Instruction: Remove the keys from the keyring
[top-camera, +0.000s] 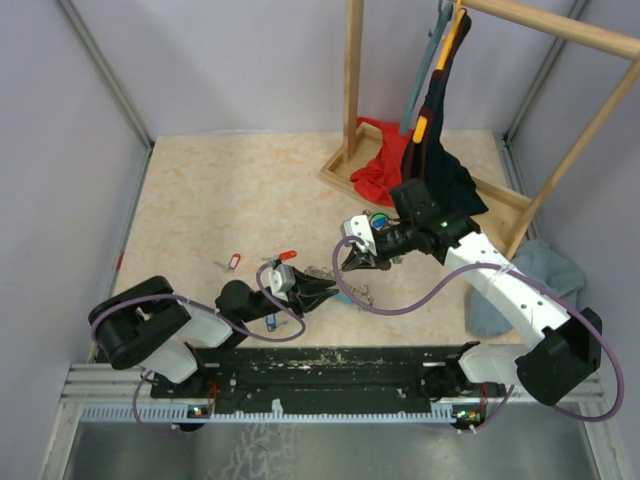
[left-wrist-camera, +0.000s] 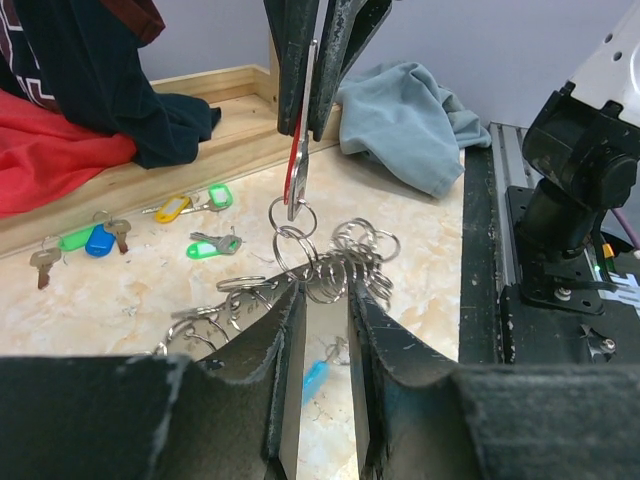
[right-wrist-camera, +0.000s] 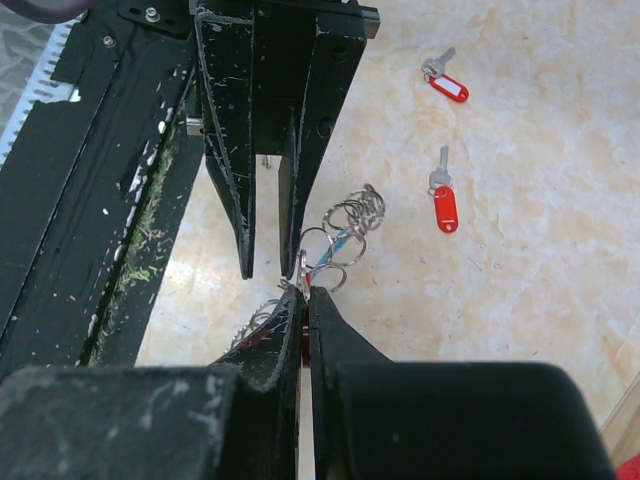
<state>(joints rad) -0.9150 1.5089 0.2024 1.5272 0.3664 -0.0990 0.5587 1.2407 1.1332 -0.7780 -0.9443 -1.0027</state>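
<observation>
The keyring (left-wrist-camera: 335, 262) is a chain of grey metal rings hanging in the air, with a loose key's light-blue tag on the table below my left fingers. My right gripper (right-wrist-camera: 305, 292) is shut on a red-tagged key (left-wrist-camera: 298, 170) that holds up the chain by its end ring, well above the table. My left gripper (left-wrist-camera: 323, 290) is open, its tips at the chain right beside the right gripper (top-camera: 352, 262). In the top view the left gripper (top-camera: 320, 292) is close to the keyring (top-camera: 357, 293). Two loose red-tagged keys (right-wrist-camera: 445, 205) (right-wrist-camera: 446, 85) lie apart on the table.
Loose keys with yellow (left-wrist-camera: 172, 208), green (left-wrist-camera: 205, 245) and blue (left-wrist-camera: 98, 240) tags lie by a wooden rack base (top-camera: 345, 175). Red cloth (top-camera: 375, 165) and dark clothes (top-camera: 440, 180) hang or lie there. A grey-blue cloth (top-camera: 545, 270) lies at the right.
</observation>
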